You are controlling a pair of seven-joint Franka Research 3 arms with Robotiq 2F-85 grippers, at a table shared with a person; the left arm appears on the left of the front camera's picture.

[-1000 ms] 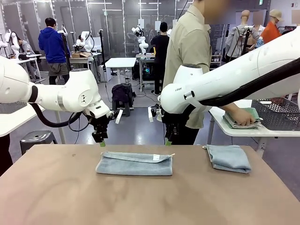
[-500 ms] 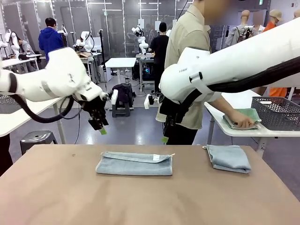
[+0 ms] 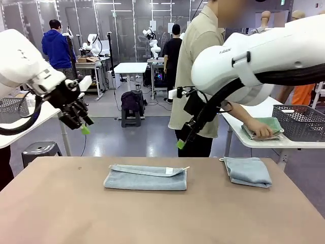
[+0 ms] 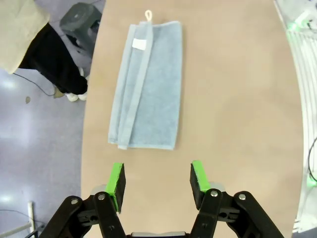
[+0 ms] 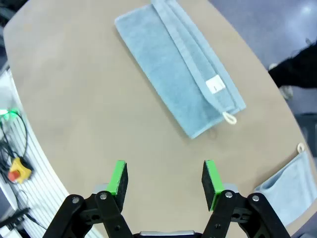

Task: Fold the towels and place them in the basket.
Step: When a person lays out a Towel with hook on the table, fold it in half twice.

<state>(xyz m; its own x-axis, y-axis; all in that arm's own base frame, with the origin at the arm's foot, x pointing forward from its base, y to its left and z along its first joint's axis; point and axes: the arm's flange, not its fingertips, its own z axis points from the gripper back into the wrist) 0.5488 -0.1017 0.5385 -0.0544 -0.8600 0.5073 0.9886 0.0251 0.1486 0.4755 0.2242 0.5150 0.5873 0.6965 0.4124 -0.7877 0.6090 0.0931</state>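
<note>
A light blue-grey towel (image 3: 146, 178) folded into a long strip lies flat at the table's middle, its white tag and loop toward the right end. It is the same towel (image 4: 146, 87) under the left wrist camera and the same towel (image 5: 181, 65) under the right one. A second folded towel (image 3: 248, 171) rests at the table's right side; its corner (image 5: 290, 181) peeks in at the right wrist view's edge. My left gripper (image 3: 85, 127) hangs open, high at the left. My right gripper (image 3: 181, 144) is raised above the table's far edge, open and empty. The dark wire basket (image 3: 300, 122) stands on the side table.
A person in a beige shirt (image 3: 200, 56) stands behind the table, a hand (image 3: 260, 128) pressing on folded cloth on the white side table (image 3: 264, 141) next to the basket. Another wire basket (image 3: 12, 108) sits at the far left. A stool (image 3: 40, 150) stands on the floor.
Both arms have lifted away from the middle towel. The left gripper has swung up and to the left, the right gripper has risen slightly. The towels have not moved.
</note>
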